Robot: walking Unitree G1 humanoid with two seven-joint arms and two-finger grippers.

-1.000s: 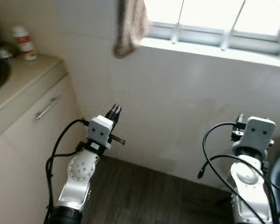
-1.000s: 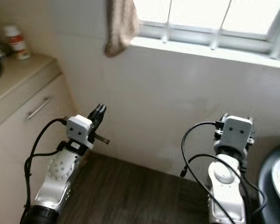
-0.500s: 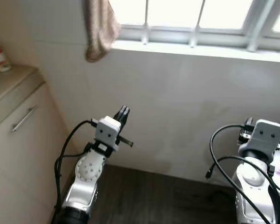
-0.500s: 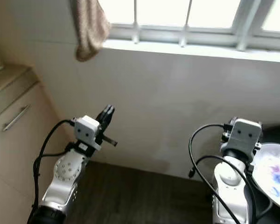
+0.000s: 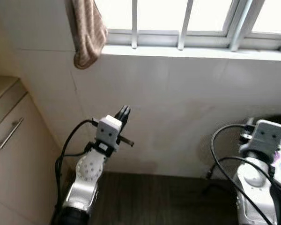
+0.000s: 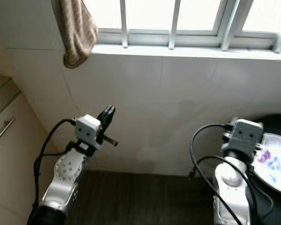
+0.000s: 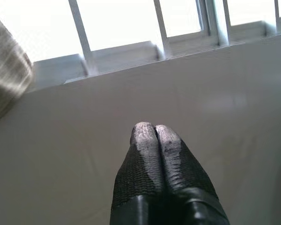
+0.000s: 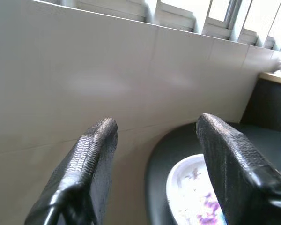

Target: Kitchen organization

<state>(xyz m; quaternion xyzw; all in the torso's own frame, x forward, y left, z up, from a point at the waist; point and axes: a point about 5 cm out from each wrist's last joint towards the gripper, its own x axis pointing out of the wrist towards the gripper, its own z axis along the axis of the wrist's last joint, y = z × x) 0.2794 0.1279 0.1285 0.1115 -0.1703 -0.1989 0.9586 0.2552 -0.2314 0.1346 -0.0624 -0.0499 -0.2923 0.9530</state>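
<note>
I am facing a white tiled wall [image 5: 178,108] under a barred window [image 5: 187,18], with dark wood floor [image 5: 154,201] at its foot. A brownish towel [image 5: 88,33] hangs from the left end of the window, draping down past the sill.

My left claw [image 5: 124,113] is raised in front of the wall, below and a little right of the towel. Its two fingers [image 7: 147,154] are pressed together, clenched on nothing, and point up toward the sill.

My right claw [image 8: 154,136] is released, fingers spread wide apart and holding nothing. From the head I see only the back of its wrist camera at the lower right, close to the wall. Between those fingers lies a white plate [image 8: 192,197] with a purple pattern, resting on a round black worktop [image 8: 253,140]. The same plate [image 6: 274,164] shows just right of the right wrist in the head view, touching neither claw.

At the left edge stands a beige cabinet [image 5: 9,154] with a metal bar handle [image 5: 9,132]; it meets the tiled wall in the corner, well apart from the plate.
</note>
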